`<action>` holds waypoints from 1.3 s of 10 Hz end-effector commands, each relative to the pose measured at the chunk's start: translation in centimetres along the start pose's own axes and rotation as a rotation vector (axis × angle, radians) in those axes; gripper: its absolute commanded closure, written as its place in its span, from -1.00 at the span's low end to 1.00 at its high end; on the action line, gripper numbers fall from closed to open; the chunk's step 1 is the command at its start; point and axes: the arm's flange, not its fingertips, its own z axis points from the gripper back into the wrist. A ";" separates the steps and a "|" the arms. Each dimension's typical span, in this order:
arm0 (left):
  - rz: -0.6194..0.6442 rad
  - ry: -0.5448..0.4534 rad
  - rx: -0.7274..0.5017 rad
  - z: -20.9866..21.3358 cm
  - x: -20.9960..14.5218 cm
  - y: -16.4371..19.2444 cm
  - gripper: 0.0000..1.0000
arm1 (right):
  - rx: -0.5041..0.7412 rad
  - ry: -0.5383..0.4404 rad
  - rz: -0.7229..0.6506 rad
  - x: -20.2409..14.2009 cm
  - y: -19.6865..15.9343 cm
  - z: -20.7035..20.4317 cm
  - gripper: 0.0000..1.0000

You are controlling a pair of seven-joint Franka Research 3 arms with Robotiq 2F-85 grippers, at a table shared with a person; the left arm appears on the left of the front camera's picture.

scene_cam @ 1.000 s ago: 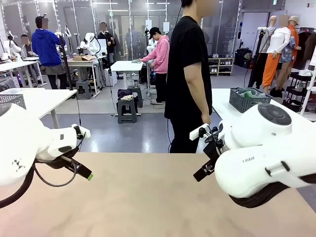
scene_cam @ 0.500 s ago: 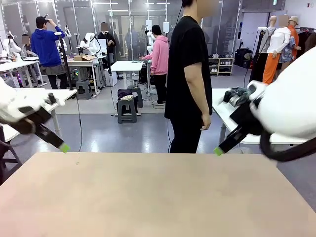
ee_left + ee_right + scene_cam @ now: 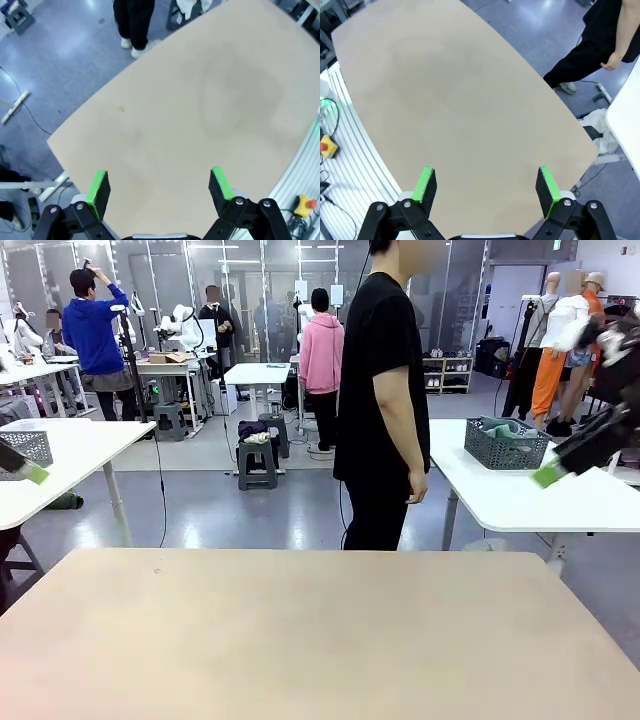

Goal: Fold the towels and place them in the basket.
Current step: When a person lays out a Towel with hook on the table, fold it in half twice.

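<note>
The dark grey lattice-sided plastic basket [image 3: 505, 452] stands on a white side table [image 3: 500, 502] to my right, well apart from my wide tan tabletop [image 3: 300, 640]. The soft mint-green and pale towels [image 3: 499, 429] heaped in it look bunched rather than folded, so I judge the whole job is yet to be done. Both my arms are held high and out to the sides: my left pincer [image 3: 160, 182] and my right pincer [image 3: 487, 186] each look down on the tabletop, green-padded fingers spread wide, pinching nothing.
</note>
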 end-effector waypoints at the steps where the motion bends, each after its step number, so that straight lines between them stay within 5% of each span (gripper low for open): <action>1: -0.042 -0.042 -0.038 4.3 -0.3 0.9 -1.00 | 0.053 -0.030 0.018 -1.5 -1.2 2.4 -1.00; 6: -0.083 -0.093 -0.056 12.1 -2.7 2.9 -1.00 | 0.090 -0.056 0.049 -3.1 -1.7 8.0 -1.00; 13: -0.068 -0.093 -0.027 12.3 -2.9 2.7 -1.00 | 0.067 -0.042 0.029 -2.6 -1.3 8.0 -1.00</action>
